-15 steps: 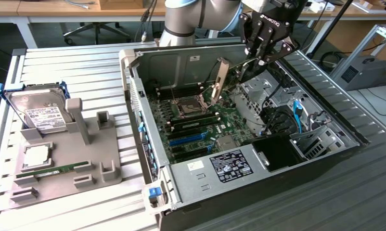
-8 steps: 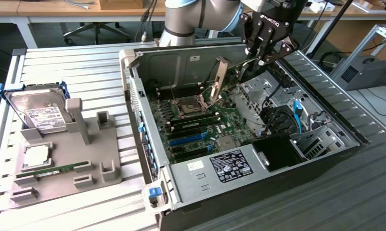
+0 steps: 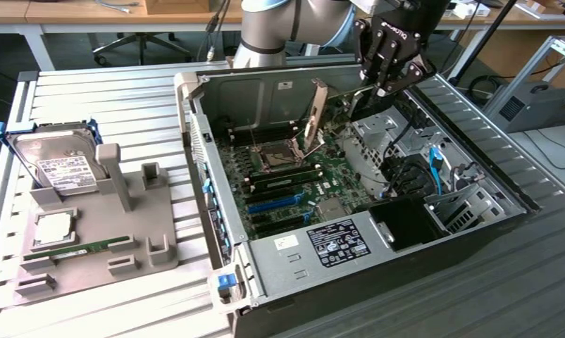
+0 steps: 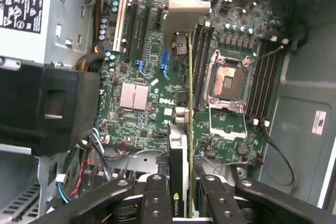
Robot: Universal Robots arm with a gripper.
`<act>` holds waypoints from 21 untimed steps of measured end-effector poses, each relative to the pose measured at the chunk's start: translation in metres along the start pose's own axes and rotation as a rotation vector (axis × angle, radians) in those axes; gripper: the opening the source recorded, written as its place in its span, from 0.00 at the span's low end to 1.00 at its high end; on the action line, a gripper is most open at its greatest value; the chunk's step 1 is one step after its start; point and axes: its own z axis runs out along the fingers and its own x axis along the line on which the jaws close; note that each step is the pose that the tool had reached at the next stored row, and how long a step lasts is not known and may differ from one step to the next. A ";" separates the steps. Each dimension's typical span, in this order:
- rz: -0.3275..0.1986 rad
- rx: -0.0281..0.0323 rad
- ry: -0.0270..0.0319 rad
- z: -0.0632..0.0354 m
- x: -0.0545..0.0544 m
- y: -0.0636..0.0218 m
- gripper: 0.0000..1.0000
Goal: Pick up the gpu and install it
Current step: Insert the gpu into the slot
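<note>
The gpu (image 4: 179, 145), a thin card seen edge-on with a black face and a green logo, hangs inside the open computer case (image 3: 470, 169) above the motherboard (image 4: 137, 80). Its silver end bracket (image 4: 185, 4) points toward the case's rear wall. My gripper (image 4: 182, 182) is shut on the card's near end, one black finger (image 4: 156, 195) on each side. In the exterior view my gripper (image 3: 375, 95) is at the far side of the case. There the gpu (image 3: 320, 113) hangs upright beside the processor socket (image 3: 275, 153). The expansion slots (image 4: 130, 24) lie to one side of the card.
A grey fixture (image 3: 94, 232) at the exterior view's left carries a hard drive in a blue frame (image 3: 57, 158), a processor chip (image 3: 53, 229) and a narrow green memory stick (image 3: 80, 248). Inside the case are the power supply (image 3: 334, 243), a black drive bay (image 3: 405, 222) and loose cables (image 4: 100, 161).
</note>
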 end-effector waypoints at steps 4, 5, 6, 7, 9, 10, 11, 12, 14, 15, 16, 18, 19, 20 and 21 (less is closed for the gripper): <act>0.064 0.0022 0.0025 0.0004 0.000 0.0000 0.27; 0.081 0.0028 0.0031 0.0006 0.000 0.0000 0.27; 0.102 0.0035 0.0040 0.0007 0.000 0.0000 0.27; 0.118 0.0040 0.0047 0.0008 0.000 0.0000 0.27; 0.154 0.0053 0.0060 0.0011 0.000 0.0000 0.27; 0.180 0.0061 0.0071 0.0012 0.000 0.0000 0.27; 0.198 0.0066 0.0077 0.0013 0.000 0.0001 0.27; 0.202 0.0068 0.0079 0.0013 0.000 0.0002 0.27; 0.202 0.0068 0.0079 0.0013 0.000 0.0002 0.27; 0.202 0.0069 0.0079 0.0013 0.000 0.0001 0.27; 0.202 0.0068 0.0079 0.0013 0.000 0.0001 0.27; 0.202 0.0069 0.0078 0.0013 0.000 0.0002 0.27; 0.202 0.0069 0.0079 0.0013 0.000 0.0001 0.27; 0.202 0.0069 0.0079 0.0013 0.000 0.0002 0.27; 0.202 0.0069 0.0079 0.0013 0.000 0.0005 0.27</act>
